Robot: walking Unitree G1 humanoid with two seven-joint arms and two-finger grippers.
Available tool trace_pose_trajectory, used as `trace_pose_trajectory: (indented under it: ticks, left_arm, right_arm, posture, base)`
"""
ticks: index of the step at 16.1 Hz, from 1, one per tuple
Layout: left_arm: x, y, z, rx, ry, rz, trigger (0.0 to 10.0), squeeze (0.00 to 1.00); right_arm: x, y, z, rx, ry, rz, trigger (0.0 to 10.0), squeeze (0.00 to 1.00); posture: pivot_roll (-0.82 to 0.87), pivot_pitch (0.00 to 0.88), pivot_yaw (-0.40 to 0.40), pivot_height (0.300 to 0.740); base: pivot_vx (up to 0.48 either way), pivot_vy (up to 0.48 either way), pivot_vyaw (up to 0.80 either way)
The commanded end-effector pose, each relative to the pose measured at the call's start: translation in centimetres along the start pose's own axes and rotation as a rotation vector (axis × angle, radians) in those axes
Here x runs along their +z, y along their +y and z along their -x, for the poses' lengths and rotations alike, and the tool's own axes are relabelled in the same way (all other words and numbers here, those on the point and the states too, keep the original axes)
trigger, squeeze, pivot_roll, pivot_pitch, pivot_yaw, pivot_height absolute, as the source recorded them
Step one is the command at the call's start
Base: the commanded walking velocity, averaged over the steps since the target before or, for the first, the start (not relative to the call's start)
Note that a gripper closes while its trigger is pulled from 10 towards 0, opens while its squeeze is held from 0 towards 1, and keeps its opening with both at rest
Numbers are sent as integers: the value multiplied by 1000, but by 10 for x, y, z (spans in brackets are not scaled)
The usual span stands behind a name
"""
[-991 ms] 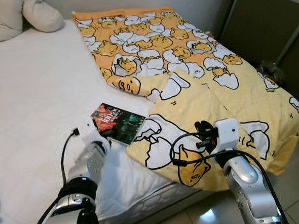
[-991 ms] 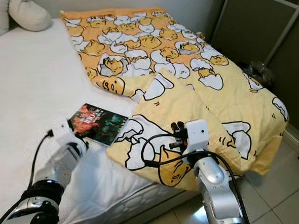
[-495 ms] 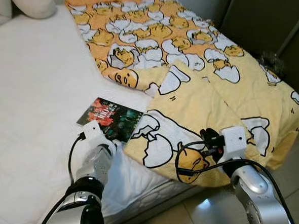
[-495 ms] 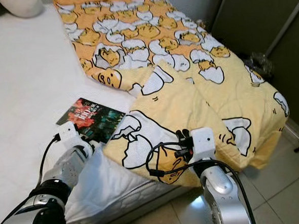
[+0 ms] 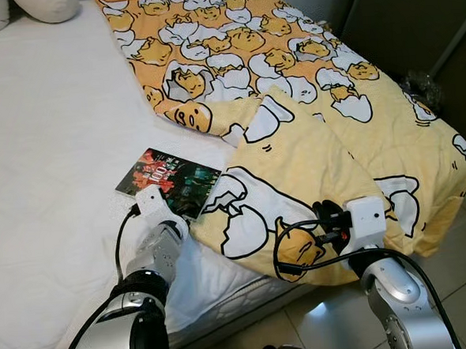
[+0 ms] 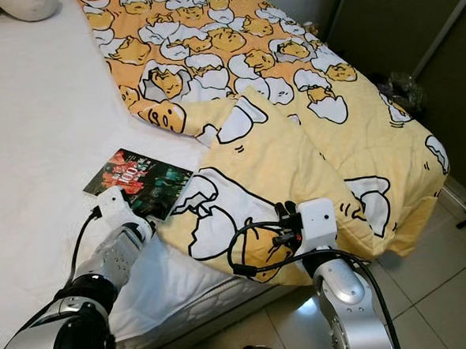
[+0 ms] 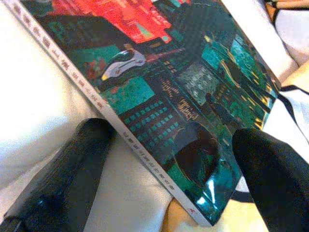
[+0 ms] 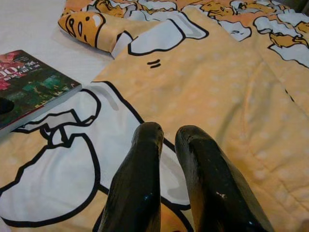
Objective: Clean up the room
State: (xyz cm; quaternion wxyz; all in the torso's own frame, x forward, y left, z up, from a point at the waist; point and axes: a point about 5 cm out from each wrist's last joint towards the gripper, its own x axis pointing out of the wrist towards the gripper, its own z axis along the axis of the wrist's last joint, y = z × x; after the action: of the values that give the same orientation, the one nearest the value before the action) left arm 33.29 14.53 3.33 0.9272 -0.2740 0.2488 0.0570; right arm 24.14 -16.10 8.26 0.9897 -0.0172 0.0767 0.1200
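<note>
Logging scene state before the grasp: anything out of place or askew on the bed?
Yes. A glossy book with a red and teal cover lies loose on the white mattress, and the yellow egg-print blanket is rumpled, one corner folded back beside the book.

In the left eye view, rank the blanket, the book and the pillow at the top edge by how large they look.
1. blanket
2. book
3. pillow, though it is cut off by the frame edge and farther away, so its rank against the book is unsure.
</note>
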Motion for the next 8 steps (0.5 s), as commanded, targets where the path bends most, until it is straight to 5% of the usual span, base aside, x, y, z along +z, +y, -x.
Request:
trace_pose_trajectory:
  ticks: [1, 5, 6, 8]
  left_arm:
    - [-16, -2, 1, 11, 69, 46, 10000, 0]
    - [-19, -7, 0, 1, 65, 122, 10000, 0]
    - [-20, -7, 0, 0, 65, 143, 0, 0]
    - [-16, -4, -1, -1, 41, 245, 0, 0]
  right_arm:
    - [2, -1, 2, -2, -1, -1, 10000, 318]
    - [1, -1, 5, 3, 10, 4, 10000, 318]
    - [1, -1, 6, 4, 13, 6, 10000, 318]
    - [1, -1, 7, 5, 18, 6, 10000, 318]
  posture:
    - [-147, 126, -83, 740]
    - [-163, 138, -95, 740]
    - [-167, 141, -98, 740]
    - [-179, 132, -101, 740]
  base:
    - [0, 0, 0]
    - [0, 0, 0]
    - [0, 0, 0]
    - [0, 0, 0]
